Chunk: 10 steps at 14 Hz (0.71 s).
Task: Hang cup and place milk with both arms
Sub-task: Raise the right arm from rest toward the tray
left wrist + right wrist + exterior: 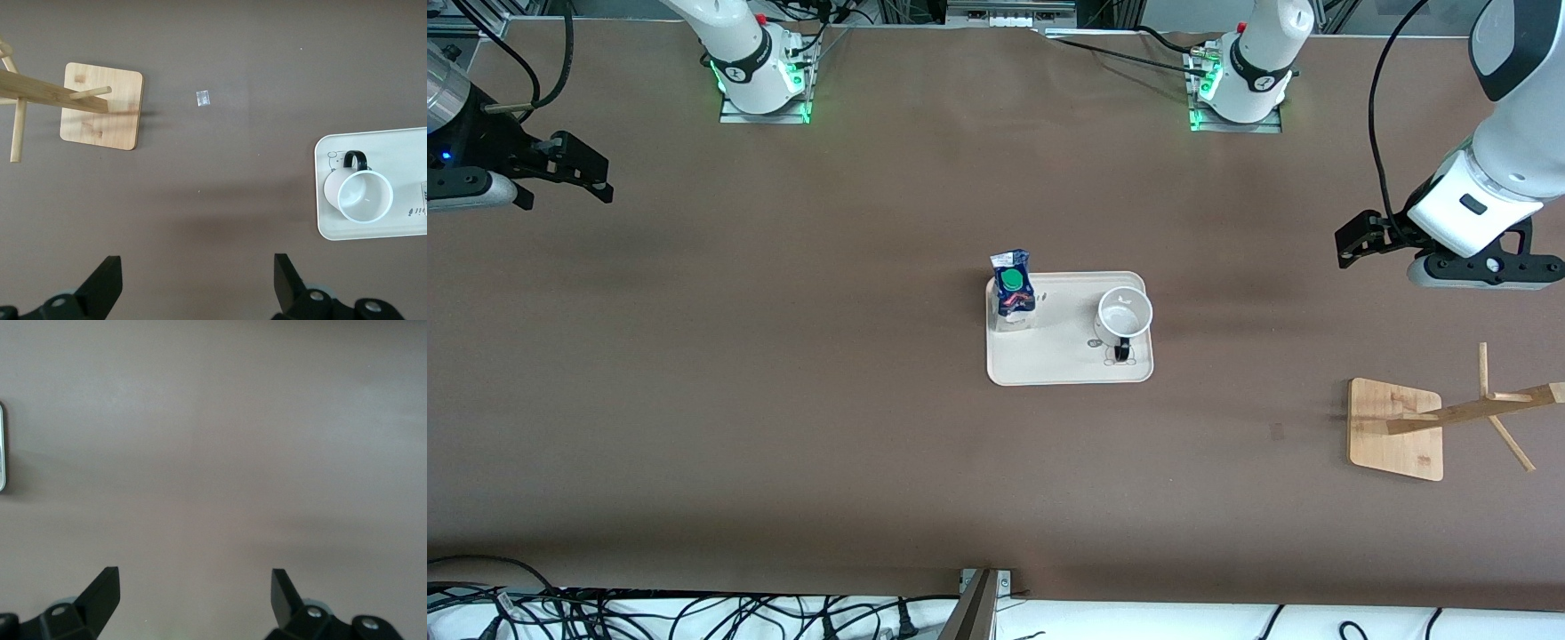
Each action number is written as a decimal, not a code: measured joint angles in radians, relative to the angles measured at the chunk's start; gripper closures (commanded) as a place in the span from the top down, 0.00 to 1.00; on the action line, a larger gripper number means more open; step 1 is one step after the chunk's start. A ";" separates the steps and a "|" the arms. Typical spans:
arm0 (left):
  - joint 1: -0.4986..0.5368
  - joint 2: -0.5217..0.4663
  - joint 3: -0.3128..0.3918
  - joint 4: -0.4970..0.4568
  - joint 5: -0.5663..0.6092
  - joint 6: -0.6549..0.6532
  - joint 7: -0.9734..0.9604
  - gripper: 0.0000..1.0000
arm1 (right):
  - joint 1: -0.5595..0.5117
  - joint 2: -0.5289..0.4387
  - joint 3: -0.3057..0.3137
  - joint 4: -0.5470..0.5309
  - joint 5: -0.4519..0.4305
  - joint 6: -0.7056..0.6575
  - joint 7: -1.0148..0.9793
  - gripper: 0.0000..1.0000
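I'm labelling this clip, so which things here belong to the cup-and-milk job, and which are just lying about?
Job:
- cup, on the tray
- milk, also on the tray
- wooden rack
- left pincer, open
- right pincer, open

Lying about:
- small clear scrap on the table

Both arms hang in the air, each out at its own end of the desk, well apart from one another. The left gripper [1352, 242] is held up over bare desk at the left arm's end, its white wrist angled down from above, and its two black fingers [107, 280] are spread wide with nothing between them. The right gripper [587, 173] is poised over bare desk at the right arm's end, pointing straight down at the table, its fingers [103, 590] likewise parted and empty.
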 measured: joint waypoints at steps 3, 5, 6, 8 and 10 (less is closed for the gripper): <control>0.000 0.000 0.000 0.000 0.000 0.000 0.000 1.00 | 0.000 0.000 0.000 0.000 0.000 -0.028 0.002 1.00; 0.000 0.000 0.000 0.002 0.000 0.000 0.000 1.00 | 0.000 0.000 0.000 0.000 0.000 -0.028 0.002 1.00; 0.000 0.000 0.000 0.004 0.000 0.000 0.000 1.00 | 0.000 0.000 0.000 0.001 0.000 -0.028 0.002 1.00; 0.000 0.001 0.000 0.005 0.000 0.000 0.000 1.00 | 0.000 0.000 0.000 0.002 0.000 -0.028 0.002 1.00; 0.000 0.001 0.000 0.005 0.000 0.000 0.000 1.00 | 0.000 0.000 0.000 0.003 0.000 -0.026 0.002 1.00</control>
